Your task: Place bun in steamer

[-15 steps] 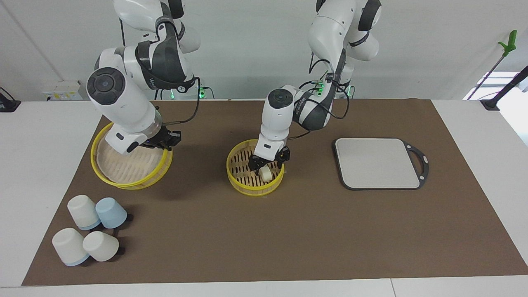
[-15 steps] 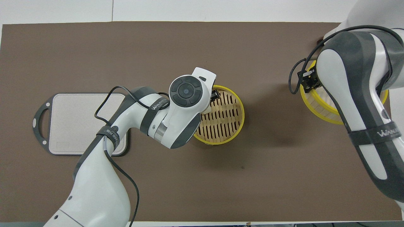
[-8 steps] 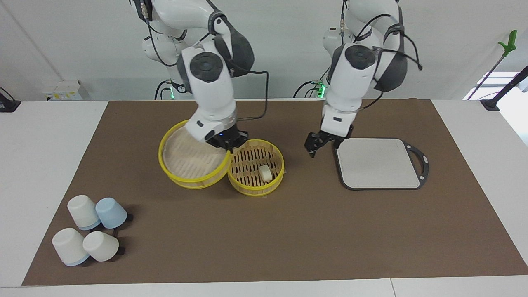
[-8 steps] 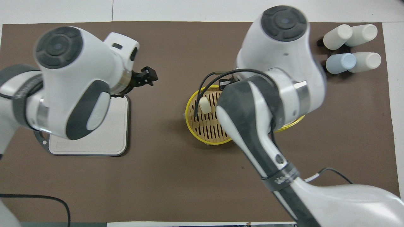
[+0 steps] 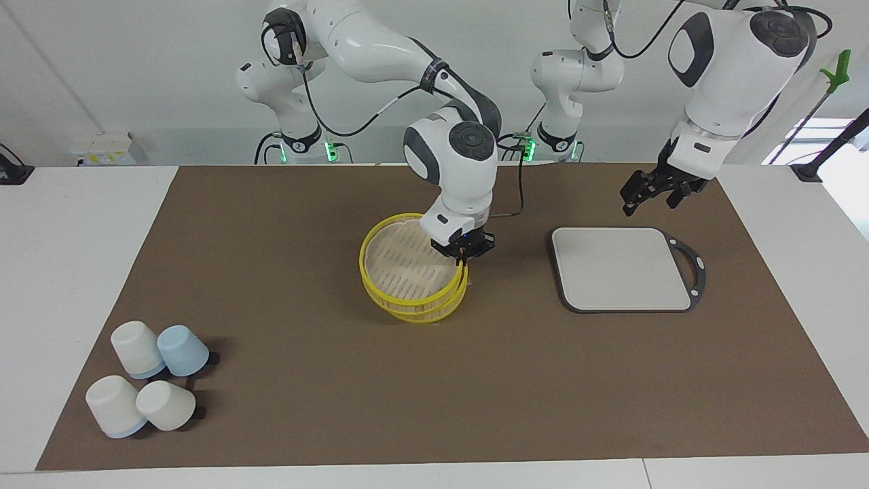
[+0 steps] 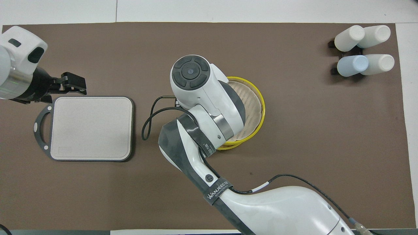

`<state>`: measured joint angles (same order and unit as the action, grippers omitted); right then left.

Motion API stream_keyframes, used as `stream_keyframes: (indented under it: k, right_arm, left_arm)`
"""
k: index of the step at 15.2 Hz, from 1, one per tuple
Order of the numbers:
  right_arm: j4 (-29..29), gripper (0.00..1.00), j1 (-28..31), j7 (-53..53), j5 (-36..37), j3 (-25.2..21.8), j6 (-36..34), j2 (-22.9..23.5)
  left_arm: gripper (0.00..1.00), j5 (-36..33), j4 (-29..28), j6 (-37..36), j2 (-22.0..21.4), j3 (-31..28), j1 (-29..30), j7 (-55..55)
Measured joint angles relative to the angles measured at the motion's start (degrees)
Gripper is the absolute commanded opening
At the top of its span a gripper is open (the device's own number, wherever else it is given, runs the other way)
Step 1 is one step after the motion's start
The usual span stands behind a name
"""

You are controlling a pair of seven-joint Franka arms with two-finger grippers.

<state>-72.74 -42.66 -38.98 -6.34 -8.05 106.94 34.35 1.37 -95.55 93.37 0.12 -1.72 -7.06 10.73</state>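
Note:
The yellow-rimmed steamer stands mid-mat, and its woven lid lies over it, slightly askew. My right gripper is shut on the lid's rim, at the side toward the grey board. In the overhead view the right arm's wrist hides that gripper. The bun is hidden under the lid. My left gripper hangs open and empty in the air by the handle end of the grey board.
A grey rectangular board with a dark handle lies toward the left arm's end of the table. Several upturned cups, white and pale blue, sit at the corner of the mat toward the right arm's end, far from the robots.
The right arm has carried the lid from beside the steamer to over it, covering the bun. The left gripper has risen and drawn away toward its own end of the table.

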Motion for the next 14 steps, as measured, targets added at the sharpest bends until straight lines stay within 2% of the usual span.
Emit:
stream_keyframes:
  k: [3, 7, 11, 14]
  right_arm:
    - [-0.1, 0.0, -0.6, -2.0, 0.0, 0.0, 1.8, 0.0]
    - [-0.7, 0.0, -1.6, -3.4, -0.1, 0.1, 3.6, 0.0]
    - [-3.2, 0.0, -2.0, -3.5, -0.1, 0.1, 5.7, -0.1]
    - [-4.9, 0.0, -2.0, -3.7, -0.2, 0.1, 6.1, -1.0]
  left_arm:
    - [1.0, 0.0, 0.0, -3.3, -1.0, 0.0, 0.3, -3.4]
    - [1.0, 0.0, 0.0, -4.2, -2.1, 0.5, 2.5, -7.1]
    - [1.0, 0.0, 0.0, -4.2, -2.5, 4.8, 7.8, -8.0]
    - [1.0, 0.0, 0.2, -4.2, -2.6, 5.8, 8.2, -8.0]
